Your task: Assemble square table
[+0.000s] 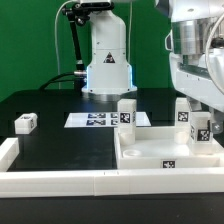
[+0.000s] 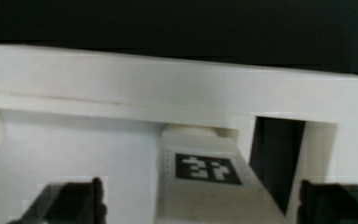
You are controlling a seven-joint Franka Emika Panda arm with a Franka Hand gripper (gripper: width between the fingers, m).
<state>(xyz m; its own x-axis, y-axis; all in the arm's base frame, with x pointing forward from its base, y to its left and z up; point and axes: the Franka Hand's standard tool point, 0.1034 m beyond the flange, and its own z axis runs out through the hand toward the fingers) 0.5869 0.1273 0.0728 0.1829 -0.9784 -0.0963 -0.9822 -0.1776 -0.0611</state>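
Toward five o'clock on the black bench (image 1: pixel 70 140), the rigid, light-looking white plastic square slab (image 1: pixel 150 150) carries upright tagged leg blocks (image 1: pixel 127 112); my gripper (image 2: pixel 197 195) gapes wide astride one, which I'd pinch across its flat sides.

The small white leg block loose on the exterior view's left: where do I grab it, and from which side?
Take the small white plastic leg block across its opposite side faces, bringing the claw straight down from above. It seems to lie low on the black table with nothing beside it, so its flanks are free, and a sideways approach might scrape.
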